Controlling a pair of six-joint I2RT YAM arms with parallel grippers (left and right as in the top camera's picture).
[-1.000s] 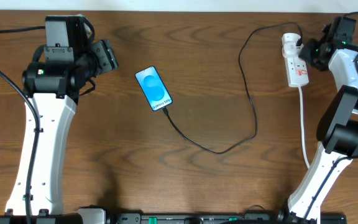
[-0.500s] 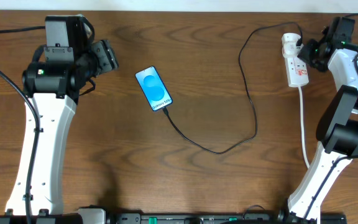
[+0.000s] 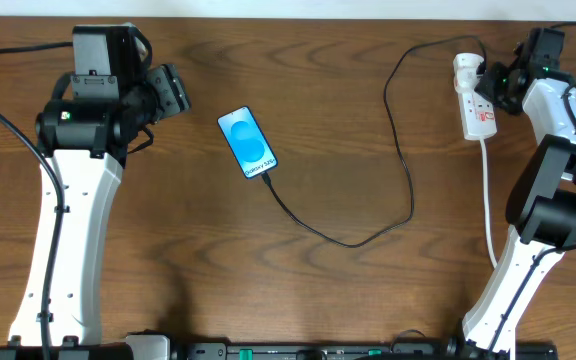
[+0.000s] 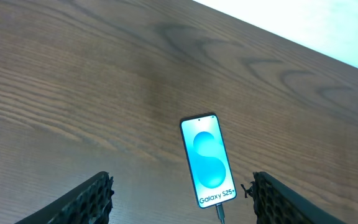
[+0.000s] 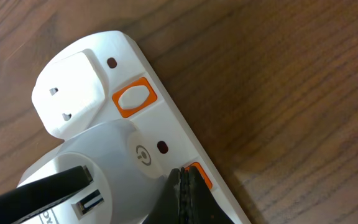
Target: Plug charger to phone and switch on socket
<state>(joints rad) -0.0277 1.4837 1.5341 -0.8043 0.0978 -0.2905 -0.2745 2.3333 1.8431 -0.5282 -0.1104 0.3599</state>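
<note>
The phone (image 3: 247, 144) lies face up left of centre, its blue screen lit (image 4: 207, 160). The charger's black cable (image 3: 348, 241) is plugged into the phone's lower end (image 4: 219, 213) and loops right and up to the white socket (image 3: 473, 100). My left gripper (image 3: 173, 92) hovers open to the left of the phone, holding nothing (image 4: 182, 183). My right gripper (image 3: 496, 85) is shut at the socket's right side. In the right wrist view its closed tips (image 5: 182, 175) rest on an orange switch (image 5: 200, 175). The white adapter (image 5: 98, 158) sits in the socket (image 5: 86, 68), with the black cable (image 5: 36, 190) leaving it.
A second orange switch (image 5: 134, 98) shows uncovered on the socket. The socket's white cord (image 3: 489, 200) runs down toward the right arm's base (image 3: 508, 290). The left arm (image 3: 68, 200) stands along the left side of the wooden table (image 3: 318, 320).
The right wrist has shifted very slightly at the socket. The phone, cable and left arm have not moved.
</note>
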